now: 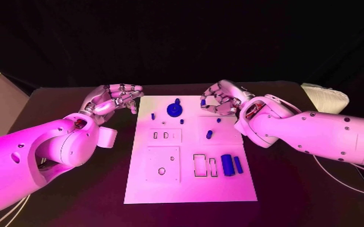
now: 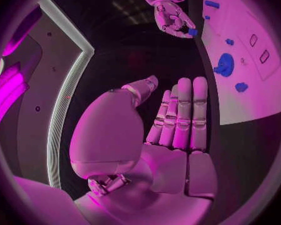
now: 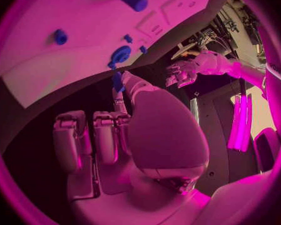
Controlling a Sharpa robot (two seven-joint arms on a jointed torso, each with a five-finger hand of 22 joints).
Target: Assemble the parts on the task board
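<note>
The white task board (image 1: 190,185) lies in the middle of the black table. On it I see a blue round disc (image 1: 175,110) near the far edge, several small blue pegs such as one at mid board (image 1: 209,134), and a thick blue cylinder (image 1: 226,164) beside a thinner blue bar (image 1: 238,164). My right hand (image 1: 224,98) hovers over the board's far right corner and pinches a small blue piece (image 3: 117,80) between thumb and finger; the left wrist view also shows that piece (image 2: 192,32). My left hand (image 1: 113,100) hangs off the board's far left corner, its fingers (image 2: 181,115) straight, holding nothing.
Rectangular slots (image 1: 199,165) and recessed square plates (image 1: 163,164) mark the board's near half. A white bundled object (image 1: 326,98) sits at the table's far right, with a cable (image 1: 334,177) along the right side. A beige panel (image 1: 9,103) stands at the left edge.
</note>
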